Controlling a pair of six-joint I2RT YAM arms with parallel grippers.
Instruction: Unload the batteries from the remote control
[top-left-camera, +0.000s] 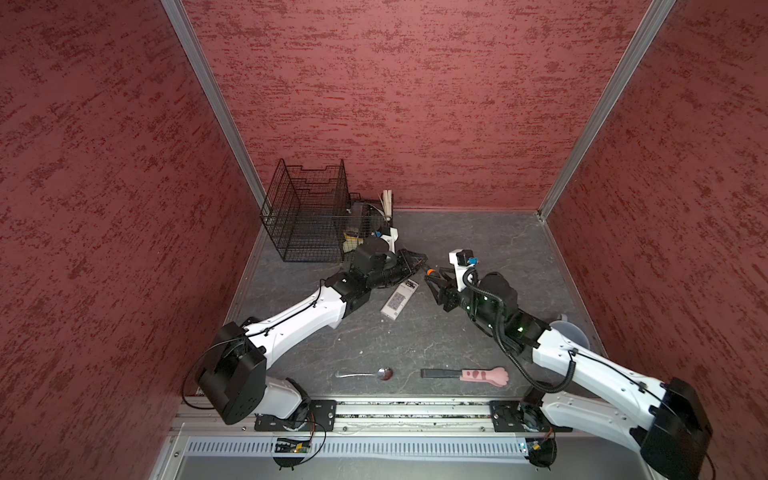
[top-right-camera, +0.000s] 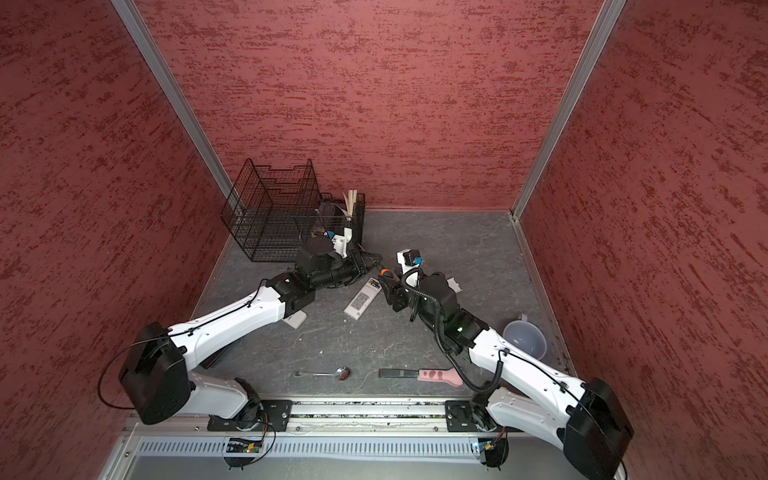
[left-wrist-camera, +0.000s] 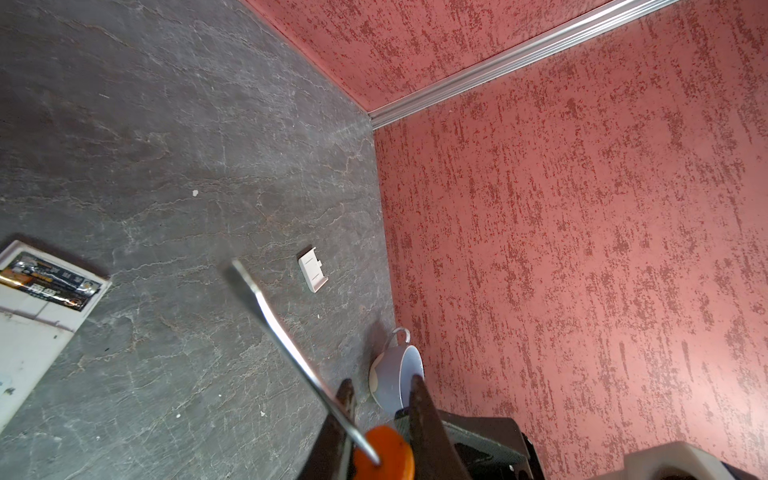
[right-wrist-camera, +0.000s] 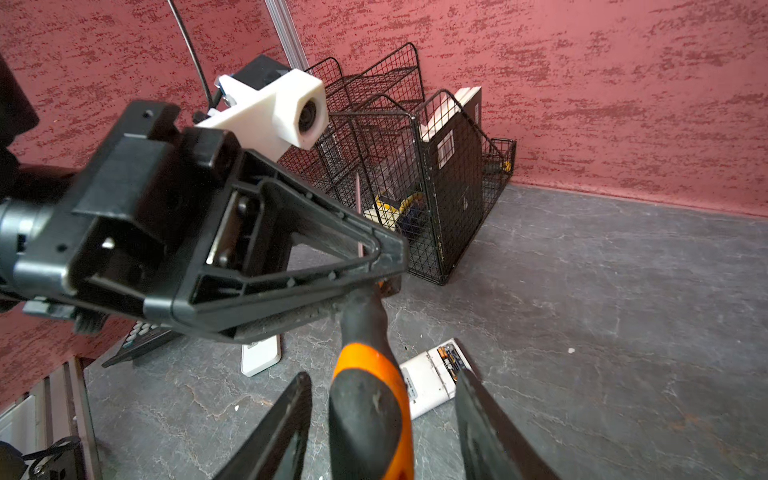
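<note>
The batteries are not yet out. They lie side by side in the open compartment at one end of the white remote, which rests face down and loose on the table, close under the two end effectors. Its battery cover lies well apart from it. The left end effector is closed tight on the neck of the screwdriver, with the shaft pointing up and back and the handle hanging toward the right end effector. That one's jaws stand about half open on either side of the handle, with a gap showing on both sides, so it grips nothing. This looks like a handover, and the weak point is timing. If the left lets go before the right has truly clamped, the screwdriver would drop, probably onto the remote beneath, and could knock it askew. The handle is thick, rounded and tapering, so an off-centre grip may let it twist or slide and leave the tip badly aimed. The fingers of the two arms are very close, so a slightly misjudged approach could bump them together. Levering afterwards with nothing pinning the remote could make it skid, or flick a battery across the table.
</note>
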